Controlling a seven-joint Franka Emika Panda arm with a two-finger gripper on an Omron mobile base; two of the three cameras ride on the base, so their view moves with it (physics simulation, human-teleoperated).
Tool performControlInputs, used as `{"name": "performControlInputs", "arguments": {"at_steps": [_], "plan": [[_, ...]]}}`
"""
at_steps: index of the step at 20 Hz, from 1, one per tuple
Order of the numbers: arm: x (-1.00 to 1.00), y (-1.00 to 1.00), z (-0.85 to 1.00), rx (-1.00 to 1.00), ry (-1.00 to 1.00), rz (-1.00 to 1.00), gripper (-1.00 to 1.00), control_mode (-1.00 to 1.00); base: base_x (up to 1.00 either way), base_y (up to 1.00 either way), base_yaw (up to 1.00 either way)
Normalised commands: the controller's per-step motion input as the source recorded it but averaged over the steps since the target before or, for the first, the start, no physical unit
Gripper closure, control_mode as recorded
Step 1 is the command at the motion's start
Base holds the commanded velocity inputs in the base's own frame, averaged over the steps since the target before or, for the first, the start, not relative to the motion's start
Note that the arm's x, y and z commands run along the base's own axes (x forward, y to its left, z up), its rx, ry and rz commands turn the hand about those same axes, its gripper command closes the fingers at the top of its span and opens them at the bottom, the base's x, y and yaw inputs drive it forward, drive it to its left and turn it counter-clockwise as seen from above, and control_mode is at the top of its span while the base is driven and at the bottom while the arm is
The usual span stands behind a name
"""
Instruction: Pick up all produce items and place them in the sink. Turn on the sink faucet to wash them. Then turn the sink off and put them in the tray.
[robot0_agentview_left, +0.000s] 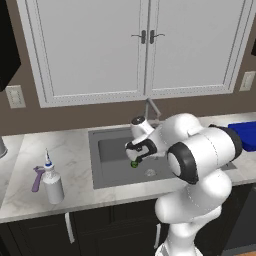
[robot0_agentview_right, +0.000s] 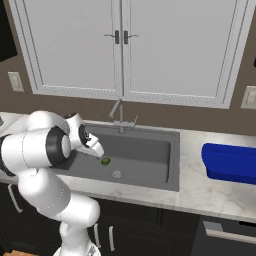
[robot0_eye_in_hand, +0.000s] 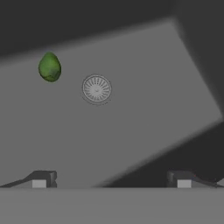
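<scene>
On the left counter stretch a white bottle (robot0_agentview_left: 52, 184) stands near the front edge, with a purple tool (robot0_agentview_left: 37, 178) lying just beside it on its left — bare marble lies between them and the sink's left rim. An outlet (robot0_agentview_left: 15, 96) sits on the wall above that end.

The sink (robot0_agentview_left: 107, 172) is a dark grey basin set into the counter, its walls dropping to a flat floor. On that floor lies the lime (robot0_eye_in_hand: 49, 67), near the round drain (robot0_eye_in_hand: 96, 89) and apart from it; in the hand view both lie well clear of the fingertips (robot0_eye_in_hand: 43, 179), with open floor between. The gripper (robot0_agentview_left: 134, 156) hangs over the basin inside its rim line, jaws spread wide and holding nothing. The lime (robot0_agentview_right: 105, 161) lies just below the hand in the right base view. The faucet (robot0_agentview_right: 118, 114) rises from the back rim, spout angled out over the basin.

Right of the sink, a strip of bare counter runs to the blue tray (robot0_agentview_right: 231, 162) — nothing shows lying in it. Closed white cabinets (robot0_agentview_right: 120, 45) hang above.
</scene>
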Motion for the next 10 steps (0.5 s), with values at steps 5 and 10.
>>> {"name": "performControlInputs", "arguments": {"at_steps": [5,10], "plan": [[0.27,0.04,-0.23,0.01,-0.01,-0.02,-1.0,-1.0,0.0,0.0,0.0],[0.29,0.07,-0.24,0.0,-0.01,-0.02,-1.0,-1.0,0.0,0.0,0.0]]}}
